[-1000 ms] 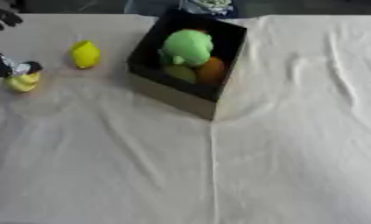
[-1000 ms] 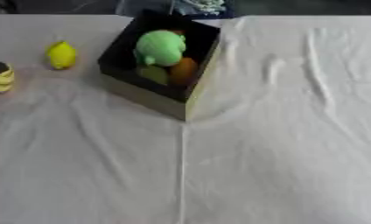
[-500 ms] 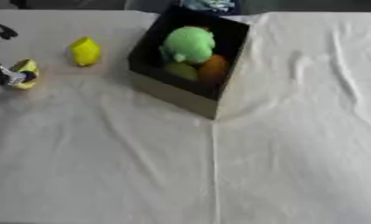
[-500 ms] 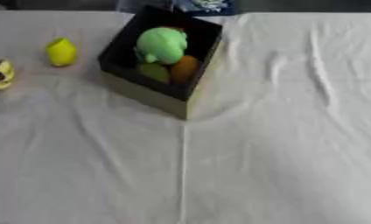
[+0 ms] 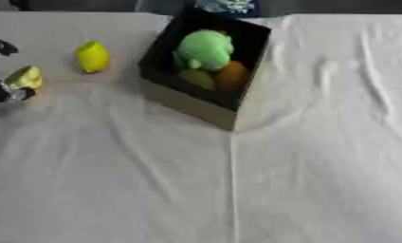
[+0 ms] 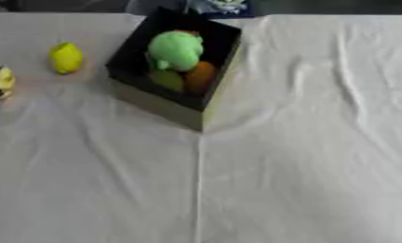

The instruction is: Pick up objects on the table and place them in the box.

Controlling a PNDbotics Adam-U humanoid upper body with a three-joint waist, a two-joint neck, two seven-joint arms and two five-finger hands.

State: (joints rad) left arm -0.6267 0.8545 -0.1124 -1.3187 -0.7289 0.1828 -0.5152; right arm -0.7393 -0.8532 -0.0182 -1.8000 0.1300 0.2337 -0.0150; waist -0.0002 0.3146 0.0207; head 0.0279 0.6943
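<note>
Fingers of the left hand (image 5: 4,90) show at the left edge of the left eye view, dark and open beside a small yellow object (image 5: 25,77); another dark part of the same hand shows a little higher at the edge. The object sits on the white cloth of the counter (image 5: 237,190). Near it, toward the far side, a yellow lemon (image 5: 92,56) lies on the cloth, apart from the hand. Right of the lemon stands the black box (image 5: 196,107), set askew, holding a green plush toy (image 5: 204,49), an orange fruit (image 5: 232,76) and a yellowish-green fruit (image 5: 197,78). Nothing of the right hand shows.
</note>
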